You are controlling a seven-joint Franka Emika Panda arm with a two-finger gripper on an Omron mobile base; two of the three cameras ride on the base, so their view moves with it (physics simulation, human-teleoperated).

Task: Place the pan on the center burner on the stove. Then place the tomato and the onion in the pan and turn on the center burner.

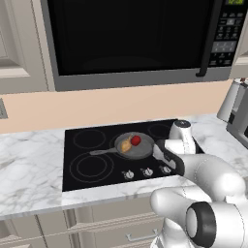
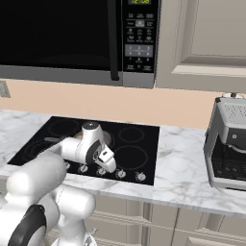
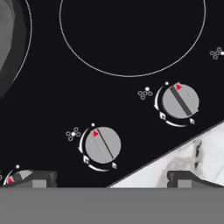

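The dark grey pan (image 1: 139, 148) sits in the middle of the black stove (image 1: 80, 167), its thin handle pointing left. The red tomato (image 1: 136, 140) and the golden-brown onion (image 1: 126, 144) lie inside it, side by side. In the hand view a slice of the pan (image 3: 8, 39) shows at the upper left, and the center burner (image 3: 30, 30) ring curves just outside its rim. My gripper (image 3: 113, 179) hangs open and empty above the knob row, near the stove's front edge. One silver knob (image 3: 103, 145) lies just ahead, between its fingertips (image 3: 39, 178), and another knob (image 3: 180, 100) further right.
A black microwave (image 1: 131, 38) hangs over the stove. White marble counter (image 1: 29, 174) lies on both sides. A grey toaster-like appliance (image 2: 228, 144) stands on the right counter. A smaller burner ring (image 3: 131, 74) lies beyond the knobs. Cabinet drawers (image 1: 97, 232) run below.
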